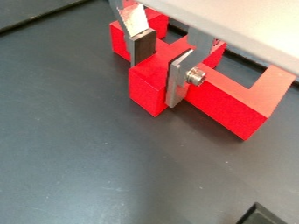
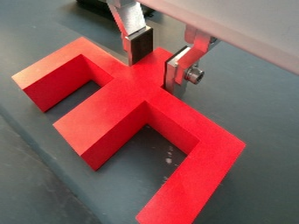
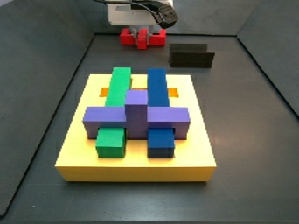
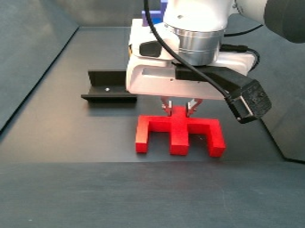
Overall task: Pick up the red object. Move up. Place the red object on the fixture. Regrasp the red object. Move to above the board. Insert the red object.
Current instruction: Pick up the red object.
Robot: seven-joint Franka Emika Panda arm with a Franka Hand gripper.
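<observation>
The red object [image 4: 179,132] lies flat on the dark floor with its prongs pointing toward the camera in that side view. It also shows small at the far end of the floor [image 3: 142,37]. My gripper [image 4: 181,109] stands straight down over its middle. In both wrist views the two silver fingers [image 1: 179,77] [image 2: 139,45] sit on either side of the red object's centre part [image 1: 146,92], pressed against its faces. The gripper [image 1: 162,61] [image 2: 158,59] is shut on it. The fixture [image 3: 191,57] [image 4: 105,89] stands beside it, apart from it.
The yellow board [image 3: 138,149] fills the near half of the floor, bearing green, blue and purple blocks. Grey walls close in the floor on the sides and the back. A black cable with a connector [image 4: 251,100] hangs off the wrist.
</observation>
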